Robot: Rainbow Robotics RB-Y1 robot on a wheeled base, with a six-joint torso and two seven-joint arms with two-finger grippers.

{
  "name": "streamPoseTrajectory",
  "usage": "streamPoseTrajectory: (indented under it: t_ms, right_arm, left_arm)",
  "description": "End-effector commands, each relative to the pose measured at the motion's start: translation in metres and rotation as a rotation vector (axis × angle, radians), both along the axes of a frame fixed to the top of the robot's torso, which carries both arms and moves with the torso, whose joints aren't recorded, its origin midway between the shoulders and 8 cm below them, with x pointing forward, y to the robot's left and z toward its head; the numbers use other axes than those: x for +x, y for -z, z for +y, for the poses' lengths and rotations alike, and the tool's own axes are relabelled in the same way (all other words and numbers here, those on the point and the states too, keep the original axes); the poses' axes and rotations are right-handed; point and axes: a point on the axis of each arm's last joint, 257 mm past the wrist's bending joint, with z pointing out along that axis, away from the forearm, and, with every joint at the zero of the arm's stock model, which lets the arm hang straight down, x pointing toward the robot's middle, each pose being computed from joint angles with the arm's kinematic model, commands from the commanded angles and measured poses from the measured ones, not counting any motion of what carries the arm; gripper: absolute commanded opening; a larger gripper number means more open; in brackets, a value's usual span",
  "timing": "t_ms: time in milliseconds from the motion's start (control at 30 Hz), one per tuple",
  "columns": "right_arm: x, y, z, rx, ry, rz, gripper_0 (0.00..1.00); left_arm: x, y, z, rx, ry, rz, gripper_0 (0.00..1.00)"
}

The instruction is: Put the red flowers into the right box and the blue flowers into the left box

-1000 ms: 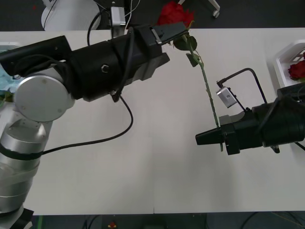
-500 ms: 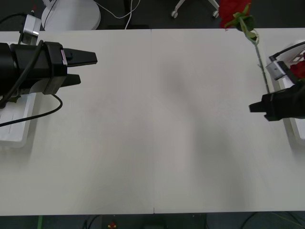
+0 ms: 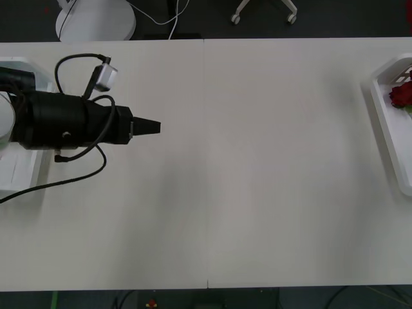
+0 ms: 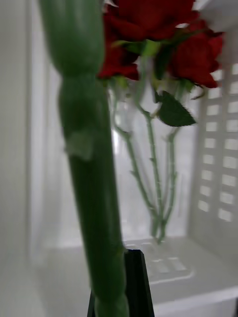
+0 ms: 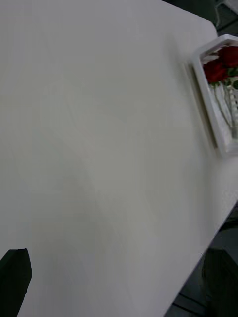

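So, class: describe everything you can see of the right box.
The right box is a shallow white plastic tray with a raised rim, rounded corners and slotted walls, resting on the table's far right edge. Red flowers lie inside, blooms together, thin green stems along its floor. In the right wrist view another stem stands close before it.

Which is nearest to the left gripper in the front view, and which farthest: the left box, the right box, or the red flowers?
From the left gripper, over the table's left part:
1. left box, at the table's left edge, behind the gripper.
2. right box, at the far right edge; its near rim comes first.
3. red flowers, inside that box, just past the rim.
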Motion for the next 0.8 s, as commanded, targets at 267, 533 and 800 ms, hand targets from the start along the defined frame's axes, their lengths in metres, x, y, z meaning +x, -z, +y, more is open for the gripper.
streamPoseTrajectory:
  t_ms: [267,533,800]
  right_arm:
    - [-0.01,-0.011,-0.106,-0.465,0.182,0.076,0.0]
    - [-0.01,0.024,-0.12,-0.474,0.267,0.19,0.0]
    - [-0.009,0.032,-0.116,-0.508,0.261,0.215,0.0]
  left_arm:
    - [-0.012,0.001,-0.017,0.11,0.266,-0.325,1.0]
    - [-0.016,-0.006,-0.019,0.179,0.381,-0.494,1.0]
    - [-0.02,-0.011,-0.027,0.182,0.42,-0.551,1.0]
